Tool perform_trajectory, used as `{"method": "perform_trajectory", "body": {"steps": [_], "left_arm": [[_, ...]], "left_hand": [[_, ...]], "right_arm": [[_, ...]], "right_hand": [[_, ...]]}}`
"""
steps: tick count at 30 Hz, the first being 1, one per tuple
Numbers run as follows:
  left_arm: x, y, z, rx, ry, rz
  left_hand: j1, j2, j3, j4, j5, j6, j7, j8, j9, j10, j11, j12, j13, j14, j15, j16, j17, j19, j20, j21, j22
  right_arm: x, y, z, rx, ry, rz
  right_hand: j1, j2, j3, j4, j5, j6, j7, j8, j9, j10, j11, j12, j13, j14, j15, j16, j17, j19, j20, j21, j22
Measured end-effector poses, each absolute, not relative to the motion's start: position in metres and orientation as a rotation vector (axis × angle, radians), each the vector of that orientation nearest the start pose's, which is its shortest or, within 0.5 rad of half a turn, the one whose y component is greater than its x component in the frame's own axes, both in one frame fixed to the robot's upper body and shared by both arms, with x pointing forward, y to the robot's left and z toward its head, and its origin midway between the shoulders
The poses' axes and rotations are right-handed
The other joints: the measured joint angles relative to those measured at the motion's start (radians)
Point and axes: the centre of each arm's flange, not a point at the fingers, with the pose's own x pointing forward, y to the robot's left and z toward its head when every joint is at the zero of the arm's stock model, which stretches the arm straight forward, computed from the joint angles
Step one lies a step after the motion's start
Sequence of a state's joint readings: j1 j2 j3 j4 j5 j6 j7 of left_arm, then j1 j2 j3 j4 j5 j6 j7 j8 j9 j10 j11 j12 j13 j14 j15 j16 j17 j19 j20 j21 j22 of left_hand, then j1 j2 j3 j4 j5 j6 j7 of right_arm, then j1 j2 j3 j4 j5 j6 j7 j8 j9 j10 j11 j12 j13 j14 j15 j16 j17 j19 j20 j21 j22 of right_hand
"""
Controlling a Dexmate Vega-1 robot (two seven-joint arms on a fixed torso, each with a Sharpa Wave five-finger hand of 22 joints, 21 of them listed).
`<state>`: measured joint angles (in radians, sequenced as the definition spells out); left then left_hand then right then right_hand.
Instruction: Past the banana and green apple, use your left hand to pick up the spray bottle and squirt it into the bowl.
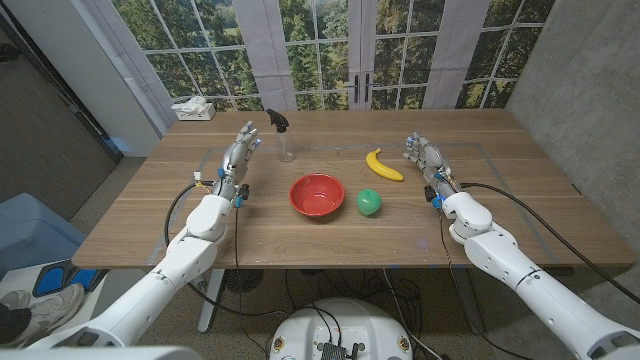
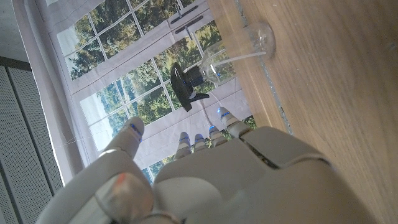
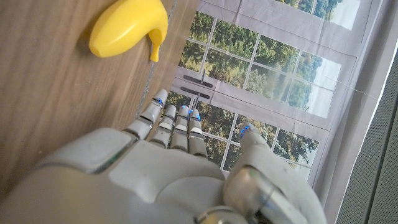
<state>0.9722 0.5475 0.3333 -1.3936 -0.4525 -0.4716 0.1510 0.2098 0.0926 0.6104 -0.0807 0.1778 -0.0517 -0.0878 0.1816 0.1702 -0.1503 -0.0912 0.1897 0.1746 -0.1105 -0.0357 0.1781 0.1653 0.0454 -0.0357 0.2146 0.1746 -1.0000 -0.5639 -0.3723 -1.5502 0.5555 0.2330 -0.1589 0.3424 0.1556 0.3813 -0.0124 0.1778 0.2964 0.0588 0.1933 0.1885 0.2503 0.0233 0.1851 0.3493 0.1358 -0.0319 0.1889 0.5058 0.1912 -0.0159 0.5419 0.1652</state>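
1. Pale grey plastic covers the left hand (image 1: pixel 237 160), which stands on its edge left of centre in the head view, fingers apart and extended, grasping nothing.
2. Just beyond its fingertips, slightly up and to the right in the frame, stands the spray bottle (image 1: pixel 284 136): a clear body with a black trigger head. In the left wrist view the bottle (image 2: pixel 211 68) sits ahead of the fingers, apart from them.
3. Down and to the right of the bottle, at the frame's centre, sits the red bowl (image 1: pixel 317 194), with nothing visible inside.
4. Right of the bowl lies the green apple (image 1: pixel 369 202); up and to the right of it lies the banana (image 1: pixel 382 165).
5. The right hand (image 1: pixel 425 160) waits at the right of the frame near the banana, fingers spread, holding nothing.
6. Judgement: the bottle looks light, stiff and smooth, so likely slippery and easy to tip. The best hold is probably around the narrow neck beneath the trigger head, leaving a finger free for the trigger.
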Motion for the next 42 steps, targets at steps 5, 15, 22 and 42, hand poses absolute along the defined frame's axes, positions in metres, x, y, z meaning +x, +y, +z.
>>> {"method": "perform_trajectory", "body": {"steps": [5, 15, 22, 42], "left_arm": [[0.609, 0.306, -0.044, 0.104, -0.755, -0.023], [0.605, 0.296, -0.044, 0.177, -0.739, 0.029], [0.604, 0.289, -0.041, 0.251, -0.726, 0.093], [0.598, 0.277, -0.038, 0.316, -0.725, 0.270]], "left_hand": [[0.014, -0.019, 0.000, -0.033, 0.000, -0.010, -0.009, 0.000, 0.000, 0.000, 0.000, 0.000, 0.000, 0.000, 0.000, 0.000, 0.000, 0.000, 0.000, 0.000, 0.000], [0.073, -0.038, 0.009, -0.094, 0.000, -0.069, 0.011, 0.000, 0.005, -0.020, 0.009, -0.009, 0.000, -0.004, 0.004, 0.000, 0.000, 0.000, 0.000, -0.012, 0.000], [0.117, -0.053, 0.009, -0.105, 0.000, -0.083, 0.025, 0.011, 0.005, -0.012, 0.031, 0.000, 0.005, 0.024, 0.002, 0.002, 0.005, 0.028, -0.001, -0.009, 0.000], [0.241, -0.166, -0.010, -0.110, -0.004, -0.032, 0.040, 0.042, 0.009, 0.099, 0.041, 0.023, 0.009, 0.168, 0.000, 0.019, 0.005, 0.184, 0.070, 0.019, 0.000]], "right_arm": [[0.609, -0.261, -0.052, -0.021, -0.584, 0.155], [0.604, -0.258, -0.057, -0.039, -0.573, 0.162], [0.598, -0.261, -0.061, -0.040, -0.571, 0.164], [0.582, -0.266, -0.066, -0.041, -0.592, 0.159]], "right_hand": [[0.000, 0.000, 0.000, 0.000, 0.000, 0.000, 0.000, 0.000, 0.000, 0.000, 0.000, 0.004, -0.006, 0.002, 0.002, 0.004, -0.001, 0.002, 0.002, 0.000, 0.000], [-0.007, -0.007, 0.000, -0.006, 0.000, 0.005, 0.005, 0.000, 0.000, 0.007, 0.007, 0.004, -0.014, 0.007, 0.007, 0.008, -0.007, 0.010, 0.011, -0.006, 0.000], [-0.007, -0.007, 0.000, -0.006, 0.000, 0.005, 0.005, 0.000, 0.000, 0.011, 0.011, 0.004, -0.015, 0.007, 0.007, 0.009, -0.010, 0.012, 0.012, -0.006, 0.000], [-0.024, -0.011, -0.004, -0.010, 0.000, 0.012, 0.012, 0.000, 0.000, 0.023, 0.012, 0.007, -0.029, 0.020, 0.020, 0.019, -0.019, 0.023, 0.023, -0.013, 0.000]]}}
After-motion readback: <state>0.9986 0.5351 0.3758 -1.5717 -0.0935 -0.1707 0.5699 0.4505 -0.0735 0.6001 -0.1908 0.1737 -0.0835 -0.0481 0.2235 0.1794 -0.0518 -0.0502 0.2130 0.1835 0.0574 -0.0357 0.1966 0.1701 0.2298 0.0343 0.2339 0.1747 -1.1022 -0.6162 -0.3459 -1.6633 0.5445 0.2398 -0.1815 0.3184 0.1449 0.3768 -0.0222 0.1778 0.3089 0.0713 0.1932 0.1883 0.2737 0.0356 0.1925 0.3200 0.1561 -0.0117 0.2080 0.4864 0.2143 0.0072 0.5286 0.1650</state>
